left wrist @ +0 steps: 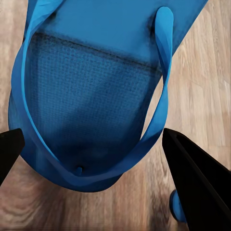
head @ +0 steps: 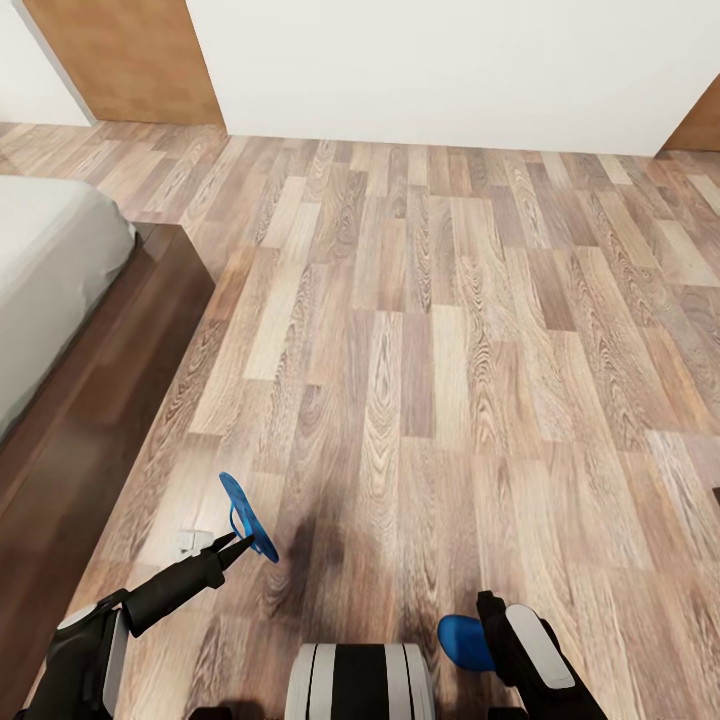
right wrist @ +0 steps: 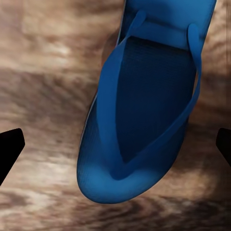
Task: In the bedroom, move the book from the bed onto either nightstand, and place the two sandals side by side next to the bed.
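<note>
My left gripper (head: 236, 545) is shut on a bright blue sandal (head: 245, 515), which it holds up on its edge just above the floor, close to the bed frame (head: 110, 400). Seen from the left wrist, this sandal (left wrist: 91, 96) spans the gap between the two dark fingers (left wrist: 197, 183). The other sandal (head: 462, 640) lies flat on the floor at the bottom right, partly covered by my right arm. In the right wrist view it (right wrist: 144, 120) lies below the open right gripper (right wrist: 120, 144), whose fingers stand wide apart and clear of it. The book and the nightstand are out of view.
The bed's pale grey mattress (head: 50, 280) and dark frame run along the left. Wood plank floor (head: 450, 350) stretches ahead to a white wall (head: 440, 70), with brown doors at the far left (head: 130, 60) and far right (head: 697, 130).
</note>
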You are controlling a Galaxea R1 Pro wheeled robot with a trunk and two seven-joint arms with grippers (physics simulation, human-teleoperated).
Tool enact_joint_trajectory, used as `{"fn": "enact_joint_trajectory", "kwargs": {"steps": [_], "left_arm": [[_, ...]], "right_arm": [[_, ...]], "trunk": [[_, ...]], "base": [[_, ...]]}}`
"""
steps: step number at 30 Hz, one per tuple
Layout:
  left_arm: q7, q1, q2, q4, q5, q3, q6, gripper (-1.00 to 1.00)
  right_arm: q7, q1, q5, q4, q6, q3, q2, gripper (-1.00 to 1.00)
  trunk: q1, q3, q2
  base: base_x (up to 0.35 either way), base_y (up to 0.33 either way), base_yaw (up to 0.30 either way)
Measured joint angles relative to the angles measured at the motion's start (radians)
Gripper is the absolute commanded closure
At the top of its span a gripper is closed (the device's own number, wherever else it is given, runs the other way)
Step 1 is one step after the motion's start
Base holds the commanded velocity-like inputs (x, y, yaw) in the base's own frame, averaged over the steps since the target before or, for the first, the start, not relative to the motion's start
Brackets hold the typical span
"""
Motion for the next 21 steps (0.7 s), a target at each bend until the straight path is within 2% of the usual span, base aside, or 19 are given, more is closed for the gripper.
{"fn": "enact_joint_trajectory", "kwargs": {"steps": [7, 12, 18, 21], "left_arm": [[0.0, 0.0, 0.0, 0.0, 0.001, 0.0, 0.0, 1.0], [0.0, 0.0, 0.0, 0.0, 0.0, 0.0, 0.0, 1.0], [0.0, 0.0, 0.0, -0.001, 0.001, 0.0, 0.0, 1.0], [0.0, 0.0, 0.0, -0.001, 0.0, 0.0, 0.0, 1.0]], "right_arm": [[0.0, 0.0, 0.0, 0.0, 0.003, 0.0, 0.0, -1.0], [0.0, 0.0, 0.0, 0.0, 0.004, 0.001, 0.0, -1.0], [0.0, 0.0, 0.0, 0.0, 0.005, 0.002, 0.0, -1.0], [0.0, 0.0, 0.0, 0.0, 0.005, 0.002, 0.0, -1.0]], "trunk": [[0.0, -0.004, 0.0], [0.003, -0.023, -0.001], [0.003, -0.023, -0.001], [0.004, -0.035, -0.002]], "base": [[0.0, 0.0, 0.0], [0.0, 0.0, 0.0], [0.0, 0.0, 0.0], [0.0, 0.0, 0.0]]}}
